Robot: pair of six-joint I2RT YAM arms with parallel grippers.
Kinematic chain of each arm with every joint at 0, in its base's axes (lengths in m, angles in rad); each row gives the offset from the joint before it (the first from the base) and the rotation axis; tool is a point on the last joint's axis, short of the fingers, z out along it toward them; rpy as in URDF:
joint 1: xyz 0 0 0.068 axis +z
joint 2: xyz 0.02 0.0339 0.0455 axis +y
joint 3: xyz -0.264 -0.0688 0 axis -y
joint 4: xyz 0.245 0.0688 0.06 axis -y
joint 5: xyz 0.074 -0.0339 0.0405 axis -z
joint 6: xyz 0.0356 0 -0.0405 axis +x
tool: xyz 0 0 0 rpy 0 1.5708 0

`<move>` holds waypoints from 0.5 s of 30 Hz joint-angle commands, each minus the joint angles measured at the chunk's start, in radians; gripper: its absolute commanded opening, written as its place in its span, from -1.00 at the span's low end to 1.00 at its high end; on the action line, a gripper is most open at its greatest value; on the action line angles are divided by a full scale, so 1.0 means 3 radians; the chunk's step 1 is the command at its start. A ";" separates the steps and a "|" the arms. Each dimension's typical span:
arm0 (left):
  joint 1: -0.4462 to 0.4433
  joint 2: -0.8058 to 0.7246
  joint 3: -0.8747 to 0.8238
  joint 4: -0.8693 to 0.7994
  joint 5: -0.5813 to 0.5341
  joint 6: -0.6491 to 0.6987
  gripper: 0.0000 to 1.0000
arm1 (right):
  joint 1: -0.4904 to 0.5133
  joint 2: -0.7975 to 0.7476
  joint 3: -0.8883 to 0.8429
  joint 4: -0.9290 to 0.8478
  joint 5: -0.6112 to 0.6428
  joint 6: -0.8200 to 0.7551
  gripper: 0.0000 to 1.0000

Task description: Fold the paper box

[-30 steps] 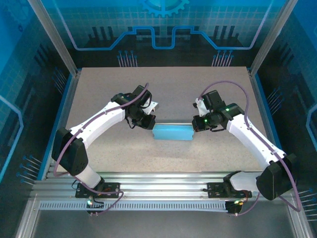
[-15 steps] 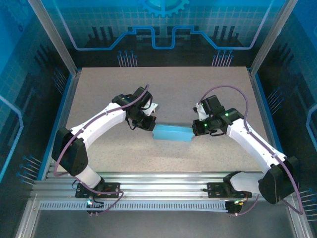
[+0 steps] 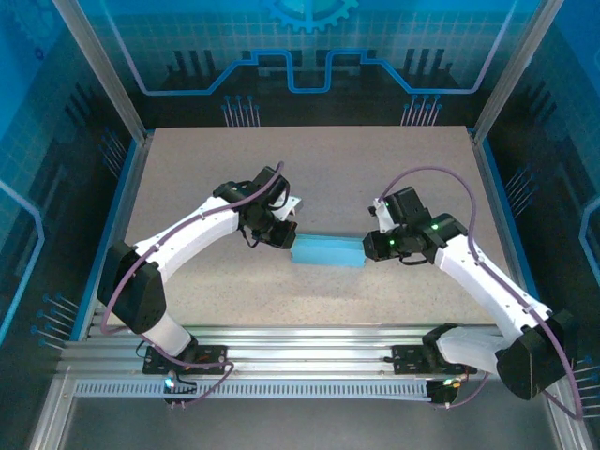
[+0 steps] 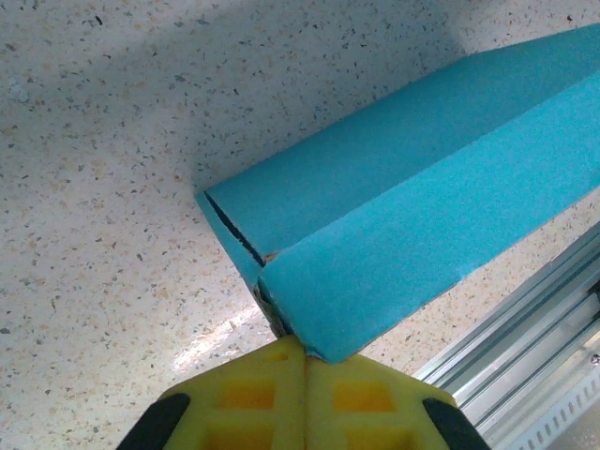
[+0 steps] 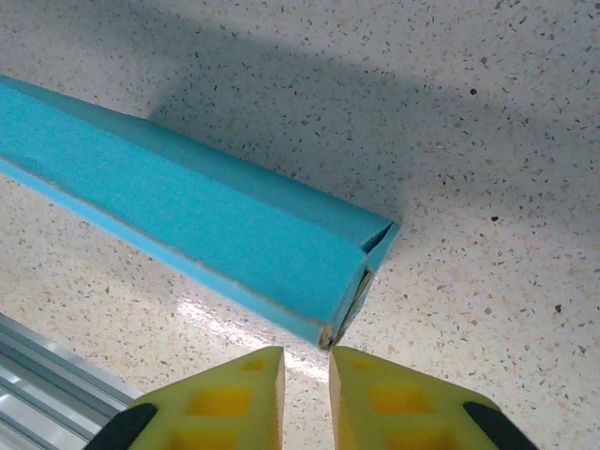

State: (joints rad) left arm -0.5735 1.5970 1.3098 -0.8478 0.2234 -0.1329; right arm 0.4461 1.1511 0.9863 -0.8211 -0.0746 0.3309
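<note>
R tool (image 5: 306, 356) just released paper box (image 5: 216, 234).

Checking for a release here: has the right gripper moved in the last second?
Yes. The right gripper has shifted slightly toward the front rail, staying at the right end of the box; its fingers have parted a little.

No text, label, brand or number can be read on the paper box (image 3: 327, 251) or elsewhere.
</note>
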 commanded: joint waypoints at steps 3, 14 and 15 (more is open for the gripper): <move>-0.0048 0.0099 -0.0103 -0.0114 0.0015 -0.0090 -0.86 | 0.0014 -0.0125 0.0270 -0.0157 -0.0014 0.0006 -0.49; -0.0071 0.0139 -0.0068 -0.0110 0.0010 -0.0089 -0.86 | 0.0006 0.0217 0.0374 0.0226 -0.0082 0.0042 -0.70; -0.0073 0.0142 -0.0061 -0.0109 0.0007 -0.0092 -0.86 | 0.0003 0.0244 0.0350 0.0258 -0.0069 0.0052 -0.72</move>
State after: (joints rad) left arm -0.5793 1.6001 1.3098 -0.8463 0.2241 -0.1410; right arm 0.4458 1.2083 1.0939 -0.7864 -0.0864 0.3378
